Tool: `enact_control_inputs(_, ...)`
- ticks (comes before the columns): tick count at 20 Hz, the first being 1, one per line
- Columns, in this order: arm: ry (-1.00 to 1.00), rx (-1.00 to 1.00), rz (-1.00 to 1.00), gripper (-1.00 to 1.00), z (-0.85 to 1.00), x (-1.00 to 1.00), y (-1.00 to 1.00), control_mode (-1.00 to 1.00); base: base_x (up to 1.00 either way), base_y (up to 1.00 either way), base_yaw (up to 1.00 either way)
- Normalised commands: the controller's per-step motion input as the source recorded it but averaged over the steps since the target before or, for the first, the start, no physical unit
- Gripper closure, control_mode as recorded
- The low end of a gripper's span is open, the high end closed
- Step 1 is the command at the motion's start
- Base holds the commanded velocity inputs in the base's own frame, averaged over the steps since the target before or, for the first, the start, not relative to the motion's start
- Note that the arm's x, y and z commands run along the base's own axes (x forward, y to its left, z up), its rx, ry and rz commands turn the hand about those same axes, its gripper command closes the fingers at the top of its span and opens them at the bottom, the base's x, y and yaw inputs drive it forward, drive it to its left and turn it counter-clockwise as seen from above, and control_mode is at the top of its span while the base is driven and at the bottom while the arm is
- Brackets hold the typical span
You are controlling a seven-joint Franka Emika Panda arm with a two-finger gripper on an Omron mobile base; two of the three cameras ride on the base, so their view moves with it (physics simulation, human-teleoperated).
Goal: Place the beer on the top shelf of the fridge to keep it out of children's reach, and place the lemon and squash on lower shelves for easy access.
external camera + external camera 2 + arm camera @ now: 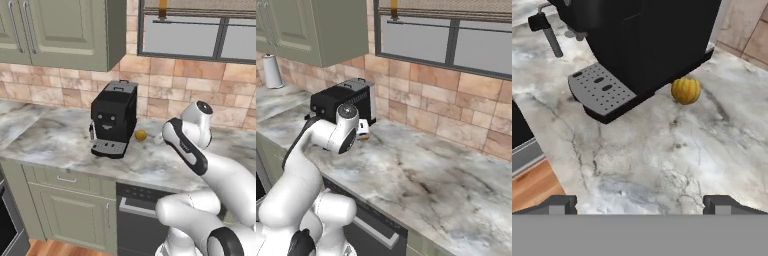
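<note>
Hand view, squash (686,90) beside coffee machine (637,45) (touching)

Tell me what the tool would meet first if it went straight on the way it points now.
Most likely the bare marble counter, short of the squash beside the coffee machine. The open tool looks down at the counter; depth is unclear.

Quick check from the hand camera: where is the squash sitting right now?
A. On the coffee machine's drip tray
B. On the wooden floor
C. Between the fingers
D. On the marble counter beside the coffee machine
D. The squash rests on the marble counter just beside the black coffee machine, clear of its drip tray and well ahead of the open fingers.
</note>
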Motion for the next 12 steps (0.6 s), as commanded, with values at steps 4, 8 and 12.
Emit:
enact_control_inputs(4, 0.0, 0.02, 0.04, -1.0, -0.07, 0.43, 0.0, -1.0, 0.0, 0.0, 0.0)
enact_control_inputs(8, 0.0, 0.01, 0.04, -1.0, 0.0, 0.39, 0.0, -1.0, 0.0, 0.0, 0.0)
enact_control_inputs(12, 0.0, 0.02, 0.05, -1.0, 0.0, 0.32, 0.0, -1.0, 0.0, 0.0, 0.0)
